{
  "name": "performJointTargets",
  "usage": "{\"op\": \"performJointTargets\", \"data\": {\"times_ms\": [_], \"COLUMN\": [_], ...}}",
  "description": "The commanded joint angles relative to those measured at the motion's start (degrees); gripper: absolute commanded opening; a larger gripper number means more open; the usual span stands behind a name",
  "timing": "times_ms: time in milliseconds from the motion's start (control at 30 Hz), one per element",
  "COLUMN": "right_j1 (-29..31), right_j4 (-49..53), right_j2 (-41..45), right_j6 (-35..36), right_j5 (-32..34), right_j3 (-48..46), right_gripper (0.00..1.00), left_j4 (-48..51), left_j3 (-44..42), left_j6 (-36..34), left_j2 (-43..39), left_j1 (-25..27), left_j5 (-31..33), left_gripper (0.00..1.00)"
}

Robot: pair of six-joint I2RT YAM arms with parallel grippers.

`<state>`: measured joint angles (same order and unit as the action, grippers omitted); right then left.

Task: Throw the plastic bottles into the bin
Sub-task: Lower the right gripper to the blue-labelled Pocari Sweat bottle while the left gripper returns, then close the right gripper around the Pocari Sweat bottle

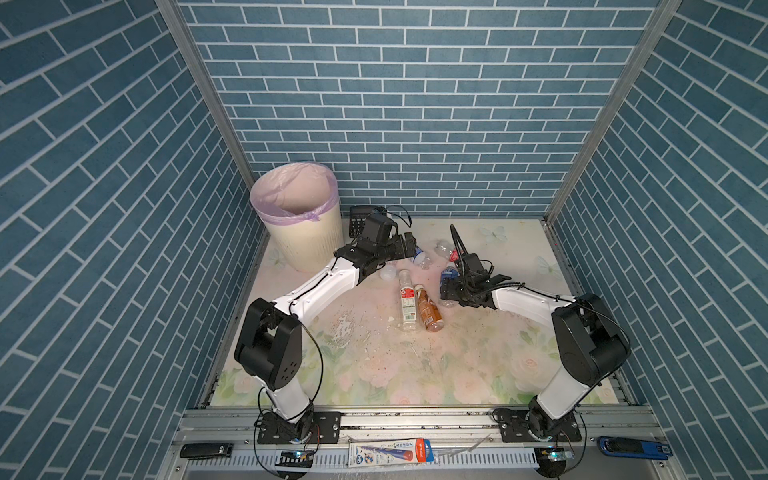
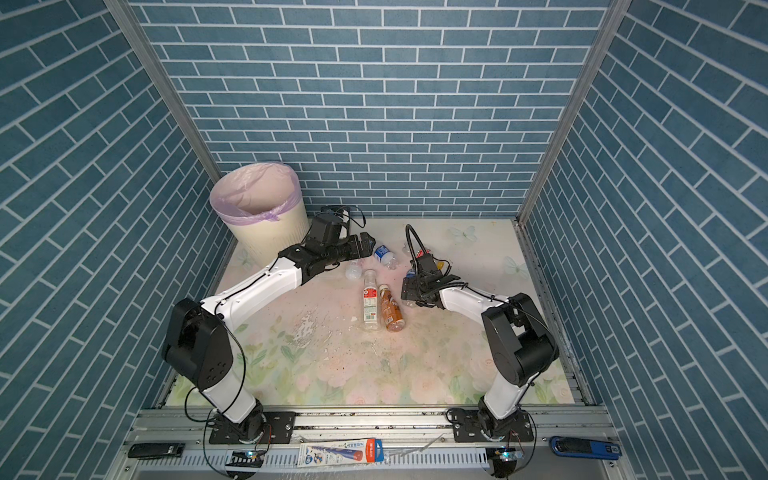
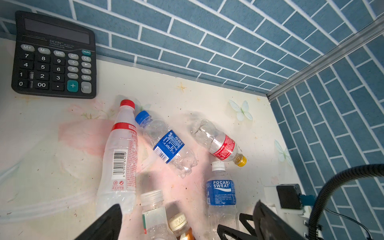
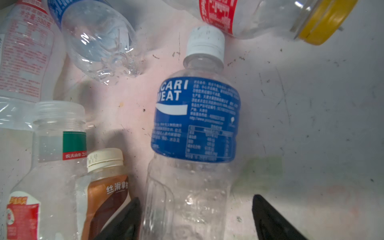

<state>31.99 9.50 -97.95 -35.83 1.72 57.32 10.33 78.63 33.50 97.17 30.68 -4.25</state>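
Your right gripper (image 4: 196, 198) straddles the Pocari bottle (image 4: 195, 118), jaws spread — your left gripper (image 3: 188, 205) hovers nearby, jaws spread wide too.

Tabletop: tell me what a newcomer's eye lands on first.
The cream, lilac-lined bin stands in the far left corner, dwarfing the bottles. Mid-table lies a scatter of plastic bottles, and the right gripper straddles the Pocari Sweat bottle, jaws open around it.
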Motion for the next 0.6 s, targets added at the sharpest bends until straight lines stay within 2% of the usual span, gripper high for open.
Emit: {"op": "performJointTargets", "data": {"times_ms": [0, 400, 567], "right_j1": [0.26, 0.27, 0.34], "right_j4": [-1.23, -1.53, -0.32], "right_j2": [-3.34, -2.60, -0.31], "right_j6": [-2.35, -2.16, -1.43], "right_j5": [-1.96, -3.10, -3.82], "right_j3": [0.68, -0.23, -0.11], "right_gripper": [0.77, 0.49, 0.44], "left_j4": [-1.12, -1.52, -1.76], "left_j3": [-1.77, -1.97, -0.86], "left_j6": [1.13, 2.70, 4.00], "left_j2": [-1.50, -1.00, -0.59], "left_j1": [0.06, -0.10, -0.35], "left_j5": [-0.39, -1.00, -2.73], "left_gripper": [0.99, 0.99, 0.99]}}
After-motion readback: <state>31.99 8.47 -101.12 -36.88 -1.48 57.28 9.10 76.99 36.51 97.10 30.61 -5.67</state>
